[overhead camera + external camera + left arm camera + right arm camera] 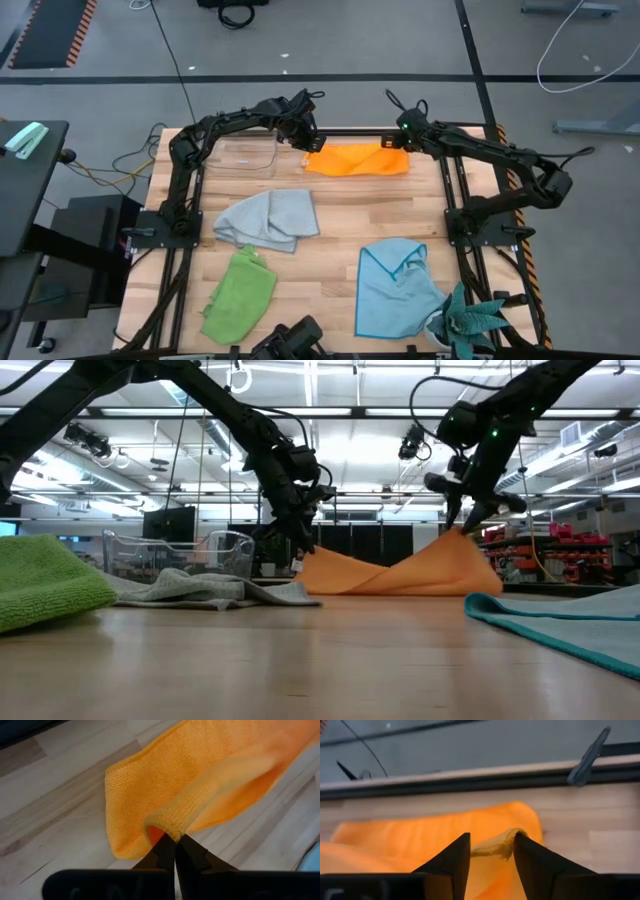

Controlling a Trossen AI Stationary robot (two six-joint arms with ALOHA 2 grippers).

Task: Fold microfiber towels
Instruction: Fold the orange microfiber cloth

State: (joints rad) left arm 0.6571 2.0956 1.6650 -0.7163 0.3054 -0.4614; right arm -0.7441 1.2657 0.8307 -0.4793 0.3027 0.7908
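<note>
The orange-yellow towel lies folded over near the table's far edge, sagging in the middle between my two grippers. My left gripper is shut on its left end. My right gripper is open at the towel's right end. Its fingers stand on either side of a raised corner of the cloth, which peaks just under them. A grey towel, a lime green towel and a light blue towel lie crumpled on the table nearer the front. My left gripper pinches the hemmed edge of the orange-yellow towel between its two fingers at the towel's left end. The fingers slant down from the table's left. That end is held a little above the table; the cloth sags from it onto the wood. My right gripper: the raised corner comes close to one finger, and I cannot tell whether it touches.
A clear plastic box stands at the far left, beside my left arm. A teal spiky plant stands at the near right corner. Bare wood shows in the middle of the table between the towels.
</note>
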